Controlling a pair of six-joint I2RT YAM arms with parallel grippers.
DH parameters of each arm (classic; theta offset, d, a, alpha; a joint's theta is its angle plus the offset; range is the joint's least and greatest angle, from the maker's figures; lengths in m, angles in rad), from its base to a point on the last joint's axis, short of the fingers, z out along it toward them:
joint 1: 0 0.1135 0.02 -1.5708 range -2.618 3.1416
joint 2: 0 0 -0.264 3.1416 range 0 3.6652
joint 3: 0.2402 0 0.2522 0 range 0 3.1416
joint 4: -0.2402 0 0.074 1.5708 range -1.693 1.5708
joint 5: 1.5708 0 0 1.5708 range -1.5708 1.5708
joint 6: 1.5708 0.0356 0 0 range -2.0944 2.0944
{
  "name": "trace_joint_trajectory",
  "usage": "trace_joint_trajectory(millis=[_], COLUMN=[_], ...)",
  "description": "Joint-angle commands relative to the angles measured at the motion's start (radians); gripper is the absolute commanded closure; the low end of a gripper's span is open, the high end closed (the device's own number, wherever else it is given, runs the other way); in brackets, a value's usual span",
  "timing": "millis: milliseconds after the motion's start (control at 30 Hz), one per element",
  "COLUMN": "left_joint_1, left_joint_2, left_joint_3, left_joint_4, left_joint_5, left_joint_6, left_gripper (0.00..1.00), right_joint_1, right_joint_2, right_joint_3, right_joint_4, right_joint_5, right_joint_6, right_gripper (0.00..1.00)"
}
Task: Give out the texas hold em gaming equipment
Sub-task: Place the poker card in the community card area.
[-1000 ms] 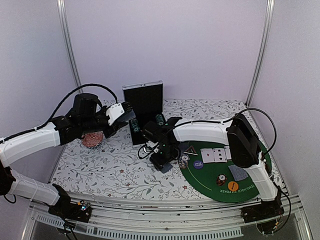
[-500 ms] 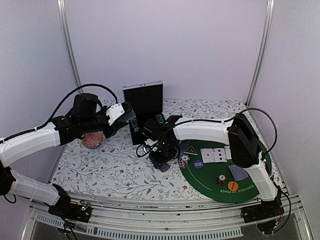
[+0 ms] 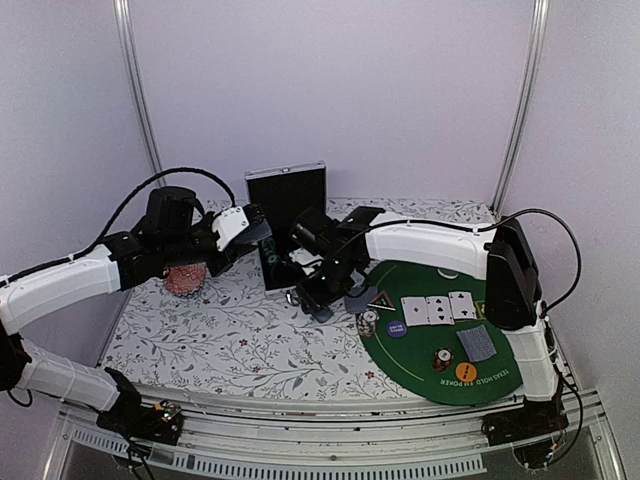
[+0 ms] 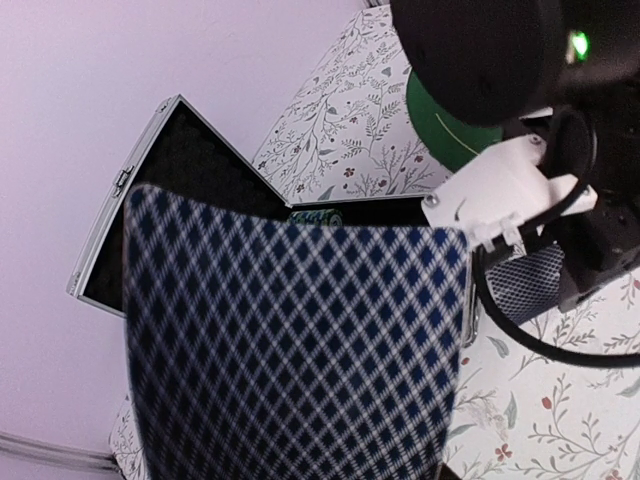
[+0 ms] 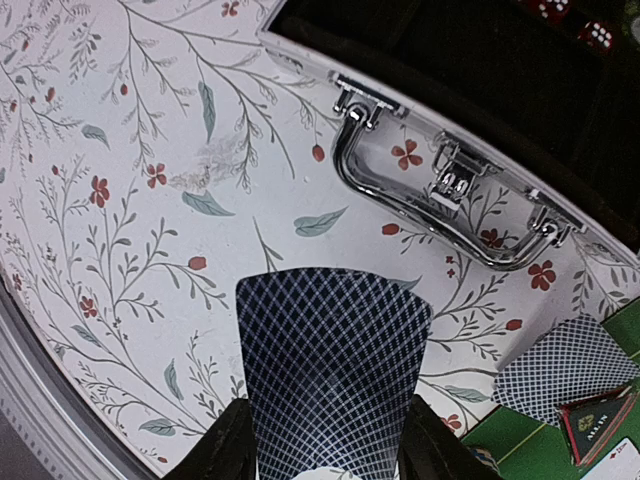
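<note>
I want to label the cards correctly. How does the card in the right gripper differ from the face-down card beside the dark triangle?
The held card sits between the right gripper's fingers, over the flowered cloth; the lying card rests flat, untouched. The held card is near the metal handle; the lying card is at the green mat's edge, by the dark triangle. Both show the same blue lattice back.

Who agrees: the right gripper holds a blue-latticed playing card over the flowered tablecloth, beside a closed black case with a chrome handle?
No: the black case with a chrome handle is open, not closed; the right wrist view shows its dark inside. The right gripper does hold the blue-latticed playing card over the flowered tablecloth.
</note>
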Motion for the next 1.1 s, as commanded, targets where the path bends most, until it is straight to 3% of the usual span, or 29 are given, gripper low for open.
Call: trace_joint_trajectory(millis=[0,400,733,833,1067], left_joint_1=[0.004,0.005,0.005,0.005,0.005], left_joint_2=[-0.003,0.001,0.002,-0.002,-0.003], left_joint_3=[0.021,0.016,0.017,0.015,0.015], left_joint_4=[0.013,0.014,0.006,0.008,0.005], left_joint_5=[0.007,0.007,0.022,0.028,0.032], left_joint_6=[0.003,0.009,0.011,0.011,0.012], left_gripper=[0.71,0.71,0.71,0.71,0.71], right_joint_1=[-0.035,-0.24,-0.637,-0.734,-0.839], right_joint_2=[-0.09,-0.336,-0.652,-0.683,-0.622], right_joint_3=[0.003,-0.215,-0.73,-0.81,-0.839], right_joint_4=[0.033,0.078,0.056,0.076,0.054], right_joint_5=[-0.024,-0.01,0.063,0.059,0.219], right_joint_6=[0.015,0.039,0.072,0.03,-0.112], right_gripper=[0.51,0.51,0.5,0.5,0.5])
